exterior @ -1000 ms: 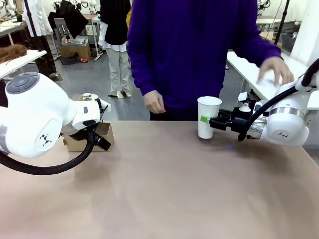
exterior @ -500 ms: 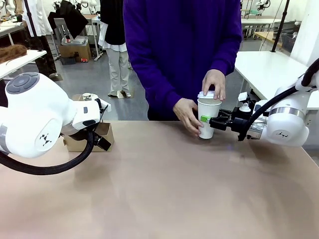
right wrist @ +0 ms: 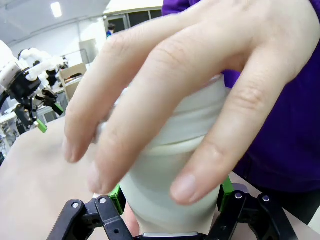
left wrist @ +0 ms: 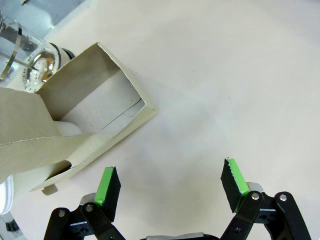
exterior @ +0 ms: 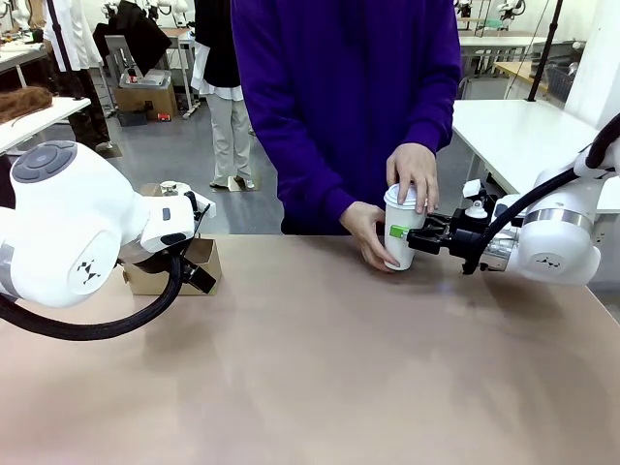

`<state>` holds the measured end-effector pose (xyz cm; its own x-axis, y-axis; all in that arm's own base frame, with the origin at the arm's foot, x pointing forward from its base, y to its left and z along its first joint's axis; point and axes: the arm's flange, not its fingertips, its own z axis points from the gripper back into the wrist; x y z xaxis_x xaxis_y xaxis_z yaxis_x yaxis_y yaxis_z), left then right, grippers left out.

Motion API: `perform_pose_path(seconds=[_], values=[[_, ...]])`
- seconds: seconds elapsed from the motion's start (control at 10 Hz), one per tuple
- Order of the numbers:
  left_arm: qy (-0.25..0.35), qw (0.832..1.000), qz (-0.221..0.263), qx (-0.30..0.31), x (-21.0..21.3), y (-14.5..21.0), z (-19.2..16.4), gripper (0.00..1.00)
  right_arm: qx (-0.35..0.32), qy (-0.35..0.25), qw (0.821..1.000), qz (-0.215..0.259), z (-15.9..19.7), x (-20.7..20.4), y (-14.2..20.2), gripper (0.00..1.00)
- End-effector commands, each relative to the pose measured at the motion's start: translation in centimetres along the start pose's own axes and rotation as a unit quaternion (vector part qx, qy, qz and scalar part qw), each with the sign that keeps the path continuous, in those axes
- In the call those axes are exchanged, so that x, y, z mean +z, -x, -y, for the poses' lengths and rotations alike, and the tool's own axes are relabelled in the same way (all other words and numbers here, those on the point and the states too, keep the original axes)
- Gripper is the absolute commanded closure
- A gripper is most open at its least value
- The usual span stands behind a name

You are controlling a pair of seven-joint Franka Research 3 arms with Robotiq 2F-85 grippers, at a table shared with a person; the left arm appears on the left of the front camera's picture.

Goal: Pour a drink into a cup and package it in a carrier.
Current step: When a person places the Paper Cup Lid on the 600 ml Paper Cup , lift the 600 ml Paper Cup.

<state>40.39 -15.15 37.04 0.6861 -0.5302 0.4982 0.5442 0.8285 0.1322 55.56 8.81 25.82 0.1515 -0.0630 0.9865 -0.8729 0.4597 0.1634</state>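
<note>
The white paper cup stands at the table's far side, and my right gripper is shut on its lower half. In the right wrist view the green pads press both sides of the cup. A person's hand pushes a white lid onto it while the other hand holds its side. The brown cardboard carrier sits at the far left. My left gripper hovers open beside the carrier. A clear glass jar lies behind it; no dark liquid shows.
My left arm's bulky white body covers the far left and part of the carrier. The person in a purple top stands right at the far edge. The brown tabletop is bare in the middle and front.
The person's hand came over from the side table with a lid and set it on the cup. The other hand moved in against the cup's side. Both arms stayed put.
</note>
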Motion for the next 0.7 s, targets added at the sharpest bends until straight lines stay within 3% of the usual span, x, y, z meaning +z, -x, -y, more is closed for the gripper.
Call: perform_pose_path(seconds=[0.0,0.6], values=[[0.001,1.0,0.0,0.0,0.03,0.02,-0.01,0.0,0.001,0.002,1.0,0.006,-0.28,-0.13,-0.59,0.2],[0.001,1.0,0.0,0.0,0.03,0.02,-0.01,0.0,0.001,0.002,1.0,0.006,-0.28,-0.13,-0.59,0.2]])
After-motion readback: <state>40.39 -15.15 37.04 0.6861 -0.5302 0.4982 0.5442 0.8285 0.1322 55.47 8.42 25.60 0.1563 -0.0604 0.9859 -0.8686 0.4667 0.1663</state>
